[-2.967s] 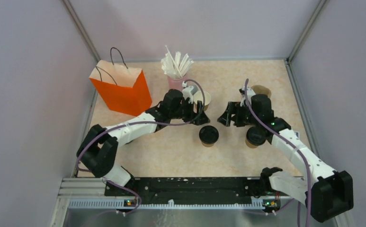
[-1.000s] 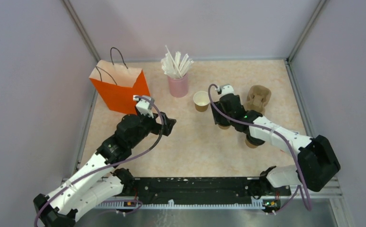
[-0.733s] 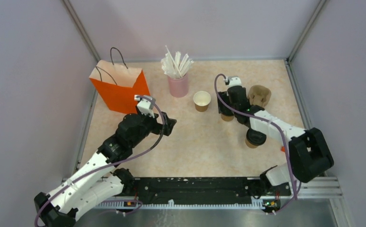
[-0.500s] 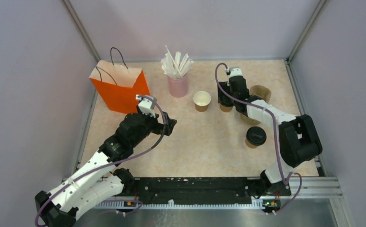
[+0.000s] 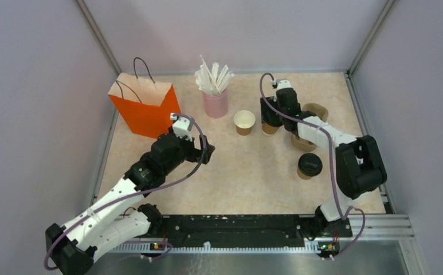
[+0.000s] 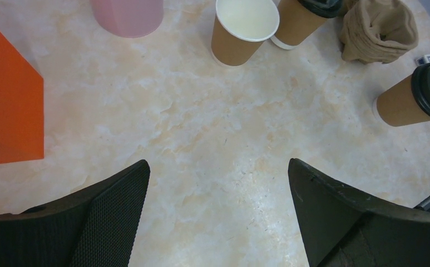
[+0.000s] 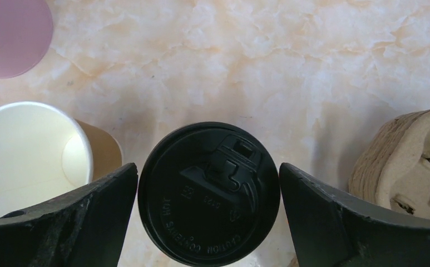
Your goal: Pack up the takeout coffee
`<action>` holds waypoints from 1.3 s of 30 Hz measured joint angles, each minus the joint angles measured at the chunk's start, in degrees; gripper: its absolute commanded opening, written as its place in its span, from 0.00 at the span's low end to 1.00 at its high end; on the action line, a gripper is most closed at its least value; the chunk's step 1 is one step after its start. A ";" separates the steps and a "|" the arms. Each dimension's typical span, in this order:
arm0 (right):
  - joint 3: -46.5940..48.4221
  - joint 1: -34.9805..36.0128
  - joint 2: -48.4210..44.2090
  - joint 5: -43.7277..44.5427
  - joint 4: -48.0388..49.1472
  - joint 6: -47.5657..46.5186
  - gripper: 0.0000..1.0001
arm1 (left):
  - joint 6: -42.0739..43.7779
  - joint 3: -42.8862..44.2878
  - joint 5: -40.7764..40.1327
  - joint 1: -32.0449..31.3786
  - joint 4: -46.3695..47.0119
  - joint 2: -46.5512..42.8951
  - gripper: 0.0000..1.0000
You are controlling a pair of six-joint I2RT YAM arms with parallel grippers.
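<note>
Peach marbled tabletop is lying between lilac walls, pink cup holding straws. Left gripper is gaping; right gripper is straddling a lidded coffee cup, grip unclear.

Left fingers and right fingers both spread wide.

Marbled beige table, viewed from above. Standing on it: orange bag at 10 o'clock; pink cup of straws at 12; open paper cup at 1; first lidded cup just beside it; pulp carrier at 2; second lidded cup at 4.
</note>
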 measured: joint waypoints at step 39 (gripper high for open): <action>-8.94 8.26 -30.88 -17.88 -9.31 11.58 0.87 | -3.82 41.77 -29.64 21.11 -20.41 16.61 0.73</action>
